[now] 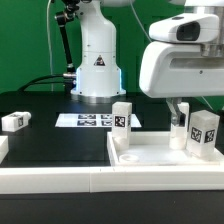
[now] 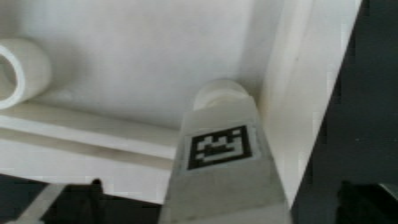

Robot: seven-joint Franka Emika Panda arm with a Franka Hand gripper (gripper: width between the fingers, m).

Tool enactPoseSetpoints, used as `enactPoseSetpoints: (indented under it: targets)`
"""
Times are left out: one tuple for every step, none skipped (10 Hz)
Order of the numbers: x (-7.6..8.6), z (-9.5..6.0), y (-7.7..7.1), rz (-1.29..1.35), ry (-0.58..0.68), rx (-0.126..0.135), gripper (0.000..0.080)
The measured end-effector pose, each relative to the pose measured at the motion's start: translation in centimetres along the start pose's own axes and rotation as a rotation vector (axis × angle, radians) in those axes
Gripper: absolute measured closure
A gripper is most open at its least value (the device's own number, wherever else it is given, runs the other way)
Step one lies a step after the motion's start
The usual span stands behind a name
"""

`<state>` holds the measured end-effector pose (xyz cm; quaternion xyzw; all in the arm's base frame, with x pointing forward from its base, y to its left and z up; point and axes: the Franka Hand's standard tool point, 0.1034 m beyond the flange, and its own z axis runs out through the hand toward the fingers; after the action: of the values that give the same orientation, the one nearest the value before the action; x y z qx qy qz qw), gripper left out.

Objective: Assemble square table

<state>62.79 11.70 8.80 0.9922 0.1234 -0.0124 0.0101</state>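
The white square table top [image 1: 150,152] lies at the front, toward the exterior view's right. Three white tagged legs stand upright on it, one near its left corner [image 1: 122,117] and two at its right [image 1: 205,131]. A fourth leg [image 1: 15,121] lies loose on the black table at the exterior view's left. My gripper [image 1: 188,115] hangs over one of the right legs. In the wrist view this leg [image 2: 222,150] stands between my dark fingers [image 2: 71,205], with a gap on each side. The gripper [image 2: 217,198] is open and holds nothing. A round socket [image 2: 18,72] shows in the top.
The marker board [image 1: 92,120] lies flat in front of the robot's base [image 1: 97,70]. A long white border wall [image 1: 90,185] runs along the table's front edge. Black cables trail at the back left.
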Motion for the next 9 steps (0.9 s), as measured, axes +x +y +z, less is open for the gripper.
enactPoseSetpoints:
  targets:
    - [-0.01, 0.00, 0.09, -0.078, -0.001, -0.009, 0.0150]
    - [-0.01, 0.00, 0.07, -0.073, -0.001, -0.009, 0.0150]
    - [-0.01, 0.00, 0.06, -0.072, -0.001, -0.009, 0.0178]
    - [-0.01, 0.01, 0.06, -0.072, -0.001, -0.009, 0.0178]
    - [-0.04, 0.03, 0.08, -0.071, -0.002, -0.009, 0.0351]
    - [-0.04, 0.03, 0.07, -0.071, -0.002, -0.009, 0.0508]
    - [-0.03, 0.02, 0.09, -0.066, -0.001, -0.009, 0.0508]
    - [-0.03, 0.02, 0.10, -0.046, -0.001, -0.009, 0.0508]
    - [-0.03, 0.02, 0.10, -0.046, -0.001, -0.009, 0.0508]
